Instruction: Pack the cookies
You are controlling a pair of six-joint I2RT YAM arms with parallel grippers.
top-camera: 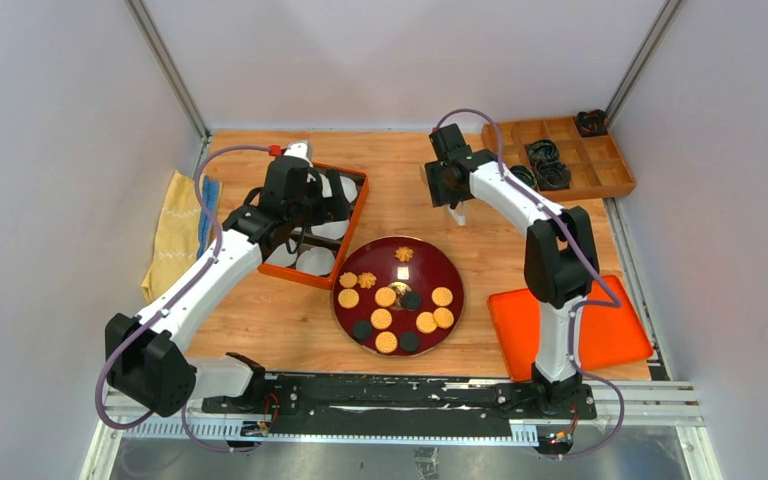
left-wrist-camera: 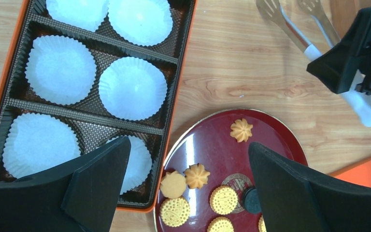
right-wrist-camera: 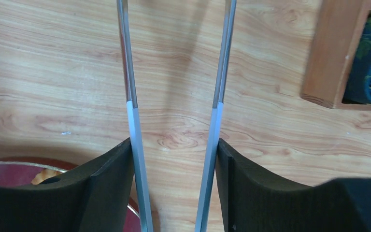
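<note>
At the far left of the tabletop (top-camera: 400, 190) lies a yellow cloth (top-camera: 173, 235), well apart from the rest. The left claw (left-wrist-camera: 188, 145) hangs above the right side of the box (left-wrist-camera: 89, 117). Its fingers (left-wrist-camera: 99, 186) are spread wide and hold nothing. The box is orange outside with a brown insert of three compartments. Each compartment holds two white paper cups (left-wrist-camera: 60, 70).

Just right of the box, almost touching its corner, sits a dark red plate (left-wrist-camera: 207, 140). All the cookies (top-camera: 385, 296) lie on this plate in a loose single layer. Most are round and golden, three are black (top-camera: 411, 299), and two are flower-shaped (left-wrist-camera: 241, 129). One flower cookie lies alone near the far rim.

Beyond the plate, the right claw (right-wrist-camera: 174, 150) grips a pair of tongs (right-wrist-camera: 133, 130). Its fingers press on the outside of the two white-sleeved arms, which stand apart. The metal ends reach out over bare wood; whether they touch it cannot be told.

A wooden tray (top-camera: 600, 165) sits in the far right corner, with black coils (top-camera: 548, 165) in some of its compartments. An orange lid (top-camera: 610, 335) lies flat at the near right.
</note>
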